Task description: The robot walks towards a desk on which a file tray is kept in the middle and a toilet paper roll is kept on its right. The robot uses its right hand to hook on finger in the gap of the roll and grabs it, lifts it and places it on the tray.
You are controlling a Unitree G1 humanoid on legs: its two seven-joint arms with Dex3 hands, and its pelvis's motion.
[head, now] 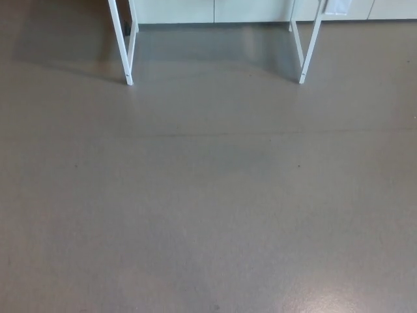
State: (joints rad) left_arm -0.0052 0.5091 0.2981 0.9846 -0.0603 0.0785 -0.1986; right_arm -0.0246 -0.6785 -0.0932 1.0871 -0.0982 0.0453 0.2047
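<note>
The head view looks steeply down at grey floor (208, 215); white frame legs (128, 45) stand far ahead.

The floor (208, 208) is plain grey-brown; the desk legs (128, 45) are white.

Nothing readable here, honestly. No text, labels, brand marks or numbers on the grey floor (208, 208), the white metal legs (128, 45) at the top of the head view, or the pale panels (215, 10) behind them.
</note>
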